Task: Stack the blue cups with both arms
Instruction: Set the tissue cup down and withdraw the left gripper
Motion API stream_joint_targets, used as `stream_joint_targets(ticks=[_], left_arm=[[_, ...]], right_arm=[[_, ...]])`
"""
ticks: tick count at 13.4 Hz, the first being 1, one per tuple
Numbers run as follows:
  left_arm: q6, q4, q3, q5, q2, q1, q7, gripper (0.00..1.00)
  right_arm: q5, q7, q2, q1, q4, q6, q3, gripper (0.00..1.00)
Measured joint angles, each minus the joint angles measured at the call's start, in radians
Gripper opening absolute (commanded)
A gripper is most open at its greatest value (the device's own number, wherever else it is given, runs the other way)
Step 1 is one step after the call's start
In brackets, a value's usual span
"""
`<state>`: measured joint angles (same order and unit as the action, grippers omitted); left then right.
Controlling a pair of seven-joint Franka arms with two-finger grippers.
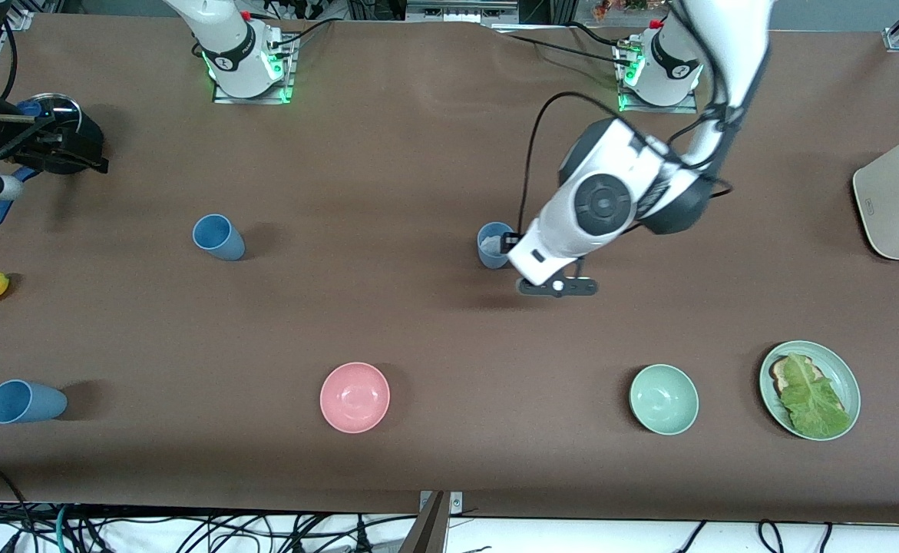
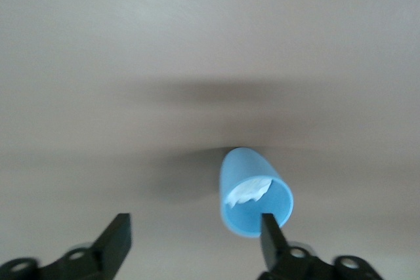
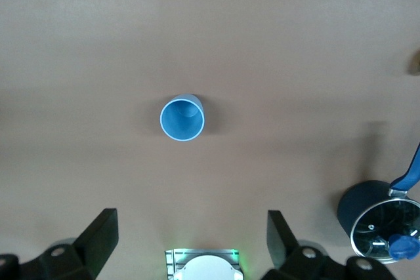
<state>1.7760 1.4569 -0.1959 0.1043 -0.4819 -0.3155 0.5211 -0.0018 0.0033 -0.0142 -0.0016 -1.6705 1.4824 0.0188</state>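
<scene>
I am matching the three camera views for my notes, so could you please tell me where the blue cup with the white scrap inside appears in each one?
Front view: the blue cup with the white scrap stands mid-table, well below the left gripper.
Left wrist view: the same cup sits well below the open fingers, partly hidden by one fingertip.
Right wrist view: not in it; the cup there is an empty one.
Shared landmark: the brown tabletop.

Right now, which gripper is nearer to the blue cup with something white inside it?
The left gripper, open and well above that cup. The right gripper, also open, is high over another blue cup.
</scene>
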Motion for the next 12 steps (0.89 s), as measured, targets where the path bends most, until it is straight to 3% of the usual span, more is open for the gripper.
stream_joint_targets(ticks=[3,6,9,12], left_arm=[[-0.188,-0.158,0.011,-0.002,0.021,0.115,-0.014,1.00],[-0.282,-0.238,0.045,-0.012,0.073,0.214,-0.212,1.00],[-0.295,-0.203,0.202,-0.013,0.163,0.199,-0.454,1.00],[-0.165,-0.068,0.248,-0.020,0.253,0.288,-0.522,1.00]], right_arm=[[0.000,0.000,0.002,0.001,-0.003,0.001,-0.001,1.00],[0.000,0.000,0.007,0.002,-0.046,0.052,-0.005,1.00],[0.000,0.000,0.012,0.002,-0.180,0.198,-0.005,1.00],[0.000,0.000,0.018,0.002,-0.347,0.376,-0.006,1.00]])
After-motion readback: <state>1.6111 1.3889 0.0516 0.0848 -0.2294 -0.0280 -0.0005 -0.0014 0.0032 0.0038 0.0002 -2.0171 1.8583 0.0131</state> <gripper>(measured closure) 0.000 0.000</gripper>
